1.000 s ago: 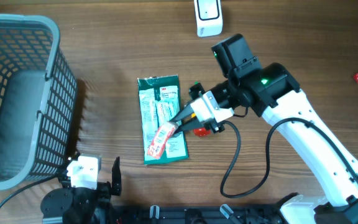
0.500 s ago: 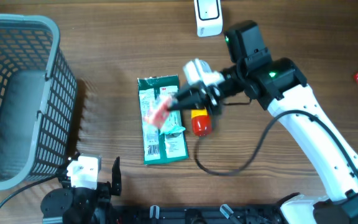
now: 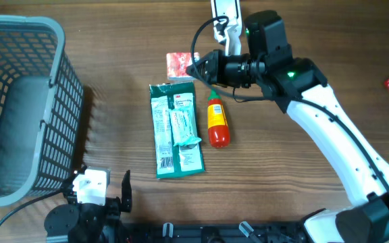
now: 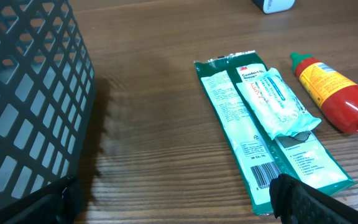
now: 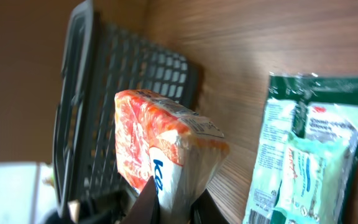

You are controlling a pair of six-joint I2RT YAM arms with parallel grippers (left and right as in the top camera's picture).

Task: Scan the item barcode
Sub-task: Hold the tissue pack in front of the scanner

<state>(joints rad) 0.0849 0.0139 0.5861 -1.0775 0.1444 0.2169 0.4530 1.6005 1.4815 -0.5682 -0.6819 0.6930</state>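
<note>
One red packet (image 3: 179, 64) gripped at its edge by right end effector (image 3: 196, 67).

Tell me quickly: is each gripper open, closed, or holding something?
Left gripper: open, empty.
Right gripper: closed on the red packet.

The right arm (image 3: 329, 135) stretched from the near right edge towards the far middle, with its wrist turned so the right gripper (image 3: 198, 67) pointed left. Its fingers (image 5: 146, 199) were pinched tight on a packet (image 3: 179, 65). The left arm (image 3: 69, 221) sat folded low at the near left edge. The left gripper (image 3: 100, 192) was spread wide and held nothing.
</note>
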